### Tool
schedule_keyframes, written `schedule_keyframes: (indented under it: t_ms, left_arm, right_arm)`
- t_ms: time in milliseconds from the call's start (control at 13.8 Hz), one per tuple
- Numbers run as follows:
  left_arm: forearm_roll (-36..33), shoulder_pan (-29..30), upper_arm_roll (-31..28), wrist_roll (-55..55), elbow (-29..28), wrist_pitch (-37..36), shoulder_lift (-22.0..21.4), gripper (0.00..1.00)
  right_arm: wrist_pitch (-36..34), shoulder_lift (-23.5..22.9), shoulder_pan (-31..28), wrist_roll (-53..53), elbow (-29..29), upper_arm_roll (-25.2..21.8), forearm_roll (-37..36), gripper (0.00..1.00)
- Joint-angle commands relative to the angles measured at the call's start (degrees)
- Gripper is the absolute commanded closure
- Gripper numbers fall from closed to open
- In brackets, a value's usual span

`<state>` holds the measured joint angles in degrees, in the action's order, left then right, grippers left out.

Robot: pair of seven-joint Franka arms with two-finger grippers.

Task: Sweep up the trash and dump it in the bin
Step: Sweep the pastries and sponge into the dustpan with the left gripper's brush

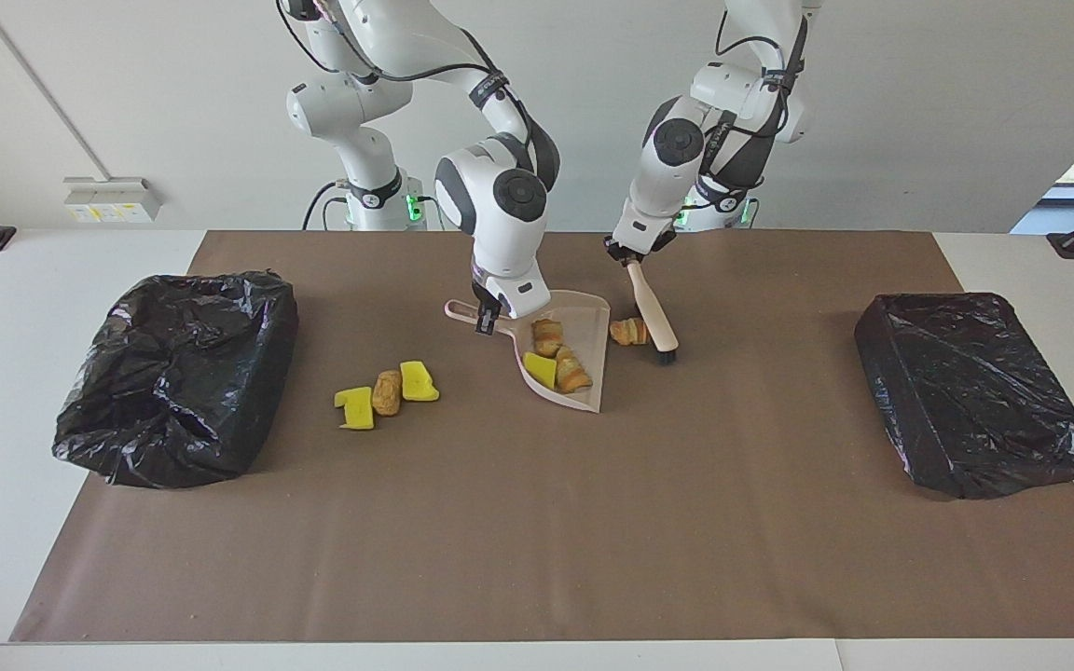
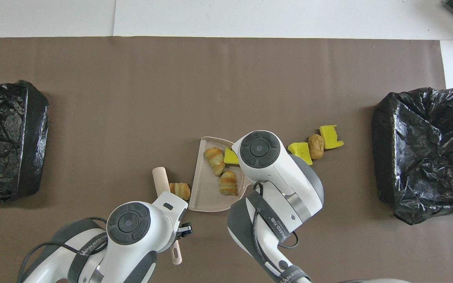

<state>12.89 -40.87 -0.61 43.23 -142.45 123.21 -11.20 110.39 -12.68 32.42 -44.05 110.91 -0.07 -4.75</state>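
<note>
My right gripper (image 1: pixel 488 317) is shut on the handle of the pale pink dustpan (image 1: pixel 593 317), which lies on the brown mat. Two croissant pieces (image 1: pixel 548 335) and a yellow sponge chunk (image 1: pixel 540 369) lie in the pan (image 2: pixel 205 196). My left gripper (image 1: pixel 635 263) is shut on the cream handle of a brush (image 1: pixel 654 317). Its black bristles (image 1: pixel 666 354) touch the mat. One croissant piece (image 1: pixel 630 331) lies between the bristles and the pan's open edge; it also shows in the overhead view (image 2: pixel 180 190). Two sponge chunks (image 1: pixel 419 380) and a bread piece (image 1: pixel 388 391) lie loose toward the right arm's end.
An open bin lined with a black bag (image 1: pixel 173 373) stands at the right arm's end of the table, beside the loose pieces (image 2: pixel 316 146). A second black-bagged bin (image 1: pixel 966 391) stands at the left arm's end. The mat (image 1: pixel 537 522) covers most of the table.
</note>
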Motion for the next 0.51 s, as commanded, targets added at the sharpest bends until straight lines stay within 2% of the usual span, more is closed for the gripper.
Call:
schedule_keyframes:
  t_ms: [0,144,433]
  left_arm:
    - [4.9,-3.2,-0.4,-7.7,1.4,4.3,1.5,1.00]
    - [7.6,-3.3,-0.4,-13.8,3.5,4.9,3.0,1.00]
    - [7.6,-3.3,0.2,-14.0,9.5,4.3,6.4,1.00]
  right_arm:
    - [0.0,0.2,-0.6,-1.3,0.4,0.3,0.0,1.00]
    - [-0.1,0.2,-0.6,-1.3,0.3,0.3,-0.1,1.00]
    - [-0.1,0.2,-0.6,-1.2,0.3,0.3,0.0,1.00]
